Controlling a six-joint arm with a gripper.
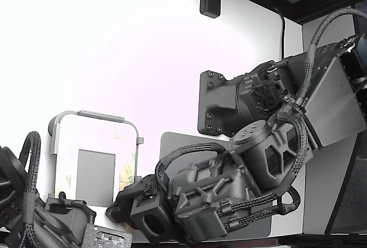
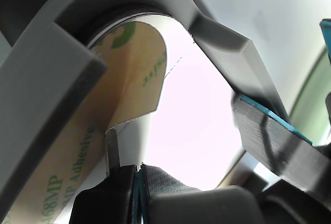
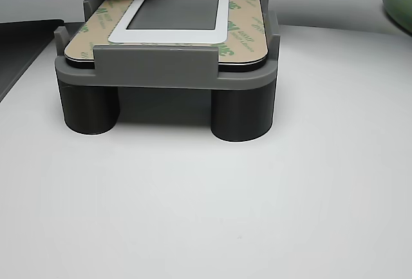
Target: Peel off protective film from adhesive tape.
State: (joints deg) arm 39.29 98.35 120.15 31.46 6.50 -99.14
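While the protective film [image 2: 132, 74] lies tan over the panel in the grey fixture [image 3: 167, 66], its lifted corner hangs just above the fingers [image 2: 138, 177], which look clenched on a thin edge; the strip's length runs away from them

A big dark grey robot arm [image 1: 252, 162] is showing lots of chunky parts.
Black woven cables [image 1: 287, 128] are looping along its side, small round screws [image 1: 211, 75] are dotting a flat plate, and teal-blue pads [image 2: 282, 120] are lining its grey gripper [image 2: 139, 182] fingers.
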